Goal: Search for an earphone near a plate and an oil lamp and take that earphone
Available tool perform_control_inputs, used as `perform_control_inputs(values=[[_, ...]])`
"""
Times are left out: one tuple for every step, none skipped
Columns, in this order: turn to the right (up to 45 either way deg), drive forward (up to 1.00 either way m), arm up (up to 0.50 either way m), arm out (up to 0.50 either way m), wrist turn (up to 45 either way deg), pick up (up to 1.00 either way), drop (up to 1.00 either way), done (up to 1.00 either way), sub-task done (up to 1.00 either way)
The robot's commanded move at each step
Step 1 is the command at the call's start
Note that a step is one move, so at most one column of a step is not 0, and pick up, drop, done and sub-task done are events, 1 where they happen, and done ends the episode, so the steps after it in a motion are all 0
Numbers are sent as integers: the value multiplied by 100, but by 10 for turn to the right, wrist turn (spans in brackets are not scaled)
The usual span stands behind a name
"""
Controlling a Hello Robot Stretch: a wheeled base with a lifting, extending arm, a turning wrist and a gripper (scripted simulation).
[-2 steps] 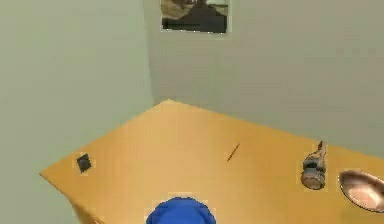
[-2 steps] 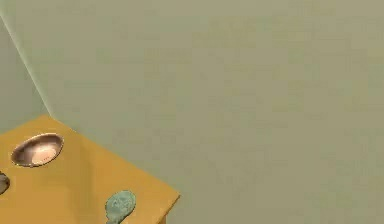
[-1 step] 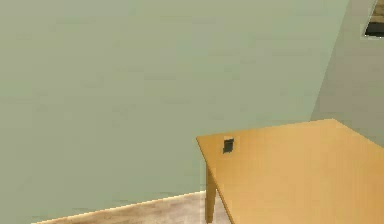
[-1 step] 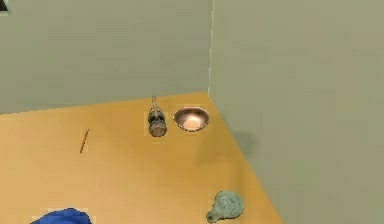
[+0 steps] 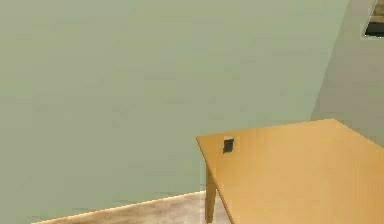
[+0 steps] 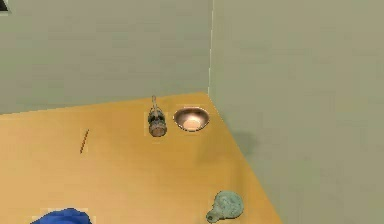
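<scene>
On a light wooden table (image 6: 120, 170) in the arm side view a round metallic plate (image 6: 191, 119) lies near the far edge. Just left of it stands a small dark thing with a glass-like body, like an oil lamp (image 6: 156, 121). A thin brown stick-like thing (image 6: 84, 141) lies farther left on the tabletop. In the forward view a small dark rectangular thing (image 5: 229, 145) sits near the far left corner of a wooden table (image 5: 300, 175).
A pale teal rounded thing (image 6: 226, 208) lies near the table's right edge, and a blue thing (image 6: 62, 216) shows at the bottom left. Grey-green walls (image 5: 120, 90) stand behind the tables. A strip of pale floor (image 5: 130, 212) runs along the wall.
</scene>
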Motion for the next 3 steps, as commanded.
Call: perform_control_inputs(values=[[0, 0, 38, 0, 0, 0, 0, 0, 0], [0, 0, 0, 48, 0, 0, 0, 0, 0], [0, 0, 0, 0, 450, 0, 0, 0, 0]])
